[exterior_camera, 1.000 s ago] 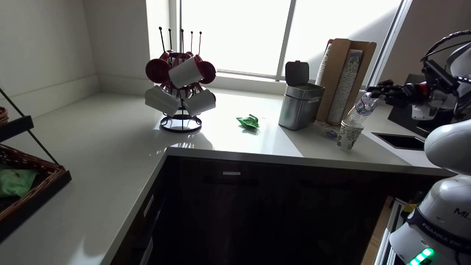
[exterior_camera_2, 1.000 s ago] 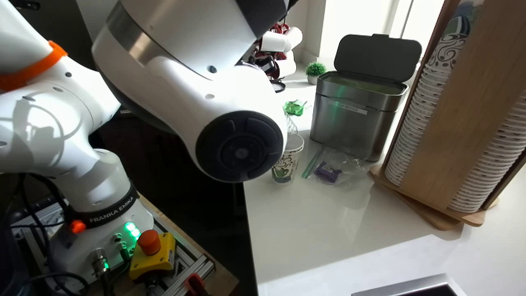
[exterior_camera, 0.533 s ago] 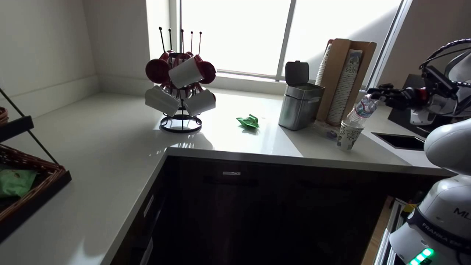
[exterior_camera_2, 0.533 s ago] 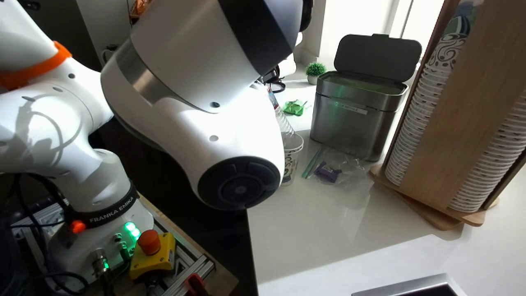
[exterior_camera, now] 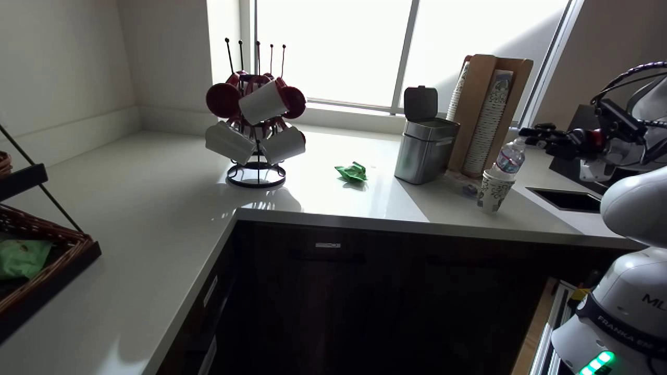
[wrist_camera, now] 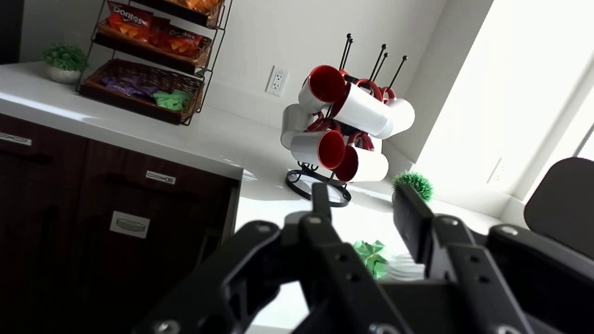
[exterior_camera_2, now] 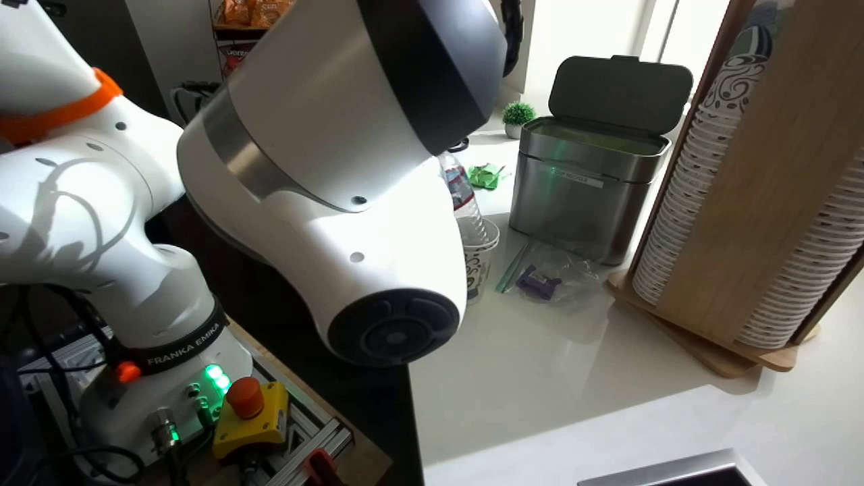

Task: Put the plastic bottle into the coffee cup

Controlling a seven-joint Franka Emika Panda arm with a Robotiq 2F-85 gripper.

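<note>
sitting lower and leaning less than half a second earlier, the plastic bottle (exterior_camera: 510,158) is now resting base-down inside the coffee cup (exterior_camera: 494,195), its cap (exterior_camera: 519,140) showing just below and left of the claw (wrist_camera: 364,197). well to the left of the claw, in an exterior view, a wicker basket (exterior_camera: 68,237) is holding a green bag (exterior_camera: 25,258). nearer to the claw, a mug rack (exterior_camera: 255,185) is bearing white mugs (exterior_camera: 264,102) with red insides, and a green wrapper (exterior_camera: 353,172) is lying on the counter (exterior_camera: 156,208). closer still, a metal bin (exterior_camera: 423,153) is standing with its lid (exterior_camera: 421,103) raised, next to a wooden holder (exterior_camera: 474,112) that is carrying stacked paper cups (exterior_camera: 484,130). below and a little left of the claw, the coffee cup is standing on the counter, and the bottle is tilting its top toward the claw. in the wrist view the claw's fingers (wrist_camera: 320,199) are standing apart, with counter and green wrapper showing through the gap; whether a fingertip is touching the cap, i cannot tell. right of the claw, the robot arm (exterior_camera: 638,208) is standing with green lights (exterior_camera: 605,358) glowing at its base (exterior_camera: 594,325).
</note>
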